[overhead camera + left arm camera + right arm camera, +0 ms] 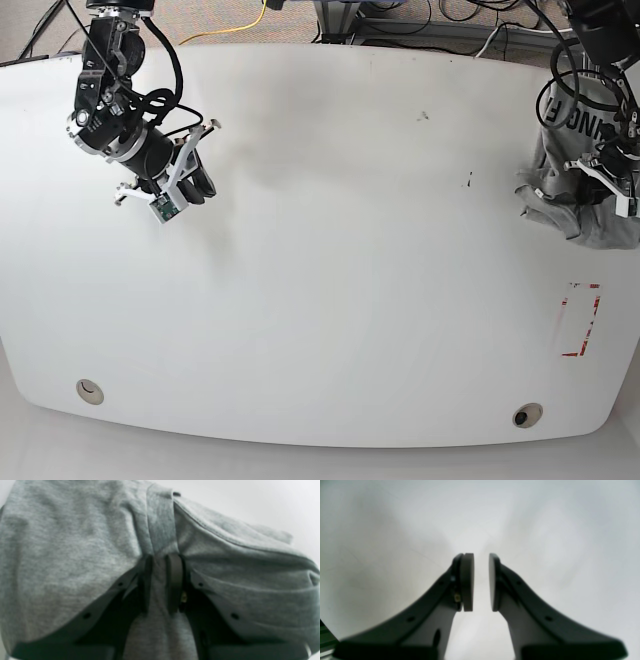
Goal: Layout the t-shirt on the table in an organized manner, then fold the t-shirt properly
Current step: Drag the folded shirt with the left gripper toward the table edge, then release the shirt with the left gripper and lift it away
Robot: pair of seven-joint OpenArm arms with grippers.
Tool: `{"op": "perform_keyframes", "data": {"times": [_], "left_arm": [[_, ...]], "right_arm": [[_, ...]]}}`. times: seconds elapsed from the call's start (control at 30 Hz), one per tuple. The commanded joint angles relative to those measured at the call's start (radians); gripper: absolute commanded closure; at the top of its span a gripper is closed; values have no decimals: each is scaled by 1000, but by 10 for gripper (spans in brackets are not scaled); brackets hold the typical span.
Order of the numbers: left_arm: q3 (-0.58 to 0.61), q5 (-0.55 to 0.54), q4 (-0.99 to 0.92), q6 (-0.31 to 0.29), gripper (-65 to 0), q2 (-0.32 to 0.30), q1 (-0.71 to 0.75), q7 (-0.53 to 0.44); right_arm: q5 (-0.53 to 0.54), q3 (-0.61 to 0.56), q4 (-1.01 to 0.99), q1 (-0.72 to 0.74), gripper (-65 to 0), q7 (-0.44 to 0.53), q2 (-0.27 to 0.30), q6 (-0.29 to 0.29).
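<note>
The grey t-shirt (565,135) is bunched at the far right edge of the white table (350,260), partly lifted, with dark lettering showing near its top. My left gripper (605,170) is in the bunch. In the left wrist view the left gripper (161,557) is shut on a narrow fold of the t-shirt (62,555), and both fingers show in front of the cloth. My right gripper (198,183) hangs over the table's far left, well away from the shirt. In its own view the right gripper (481,555) has its pads a narrow gap apart, with nothing between them.
A red tape rectangle (581,320) marks the table near the right front. Two round grommet holes (90,391) (527,413) sit by the front edge. Cables (440,25) run behind the table's back edge.
</note>
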Motion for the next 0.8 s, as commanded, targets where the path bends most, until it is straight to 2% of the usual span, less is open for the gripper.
{"op": "perform_keyframes", "data": {"times": [0.0,0.2,0.37,0.57,0.67,0.77], "left_arm": [[1,56,-6,19,-101,-31,4,70],[1,60,-6,19,-101,-46,-62,70],[4,60,-8,24,-101,-100,-65,70],[3,60,-8,25,-101,-115,-65,70],[3,60,-8,25,-101,-145,-66,70],[6,60,-6,25,-101,-148,-68,70]], "right_arm": [[17,5,19,5,-95,23,9,-1],[17,5,20,-18,-95,23,9,-1],[17,6,20,-34,-95,25,14,-1],[17,55,52,-49,-95,27,9,-1],[17,57,59,-49,-95,27,9,-1],[17,57,62,-49,-95,27,11,-1]]}}
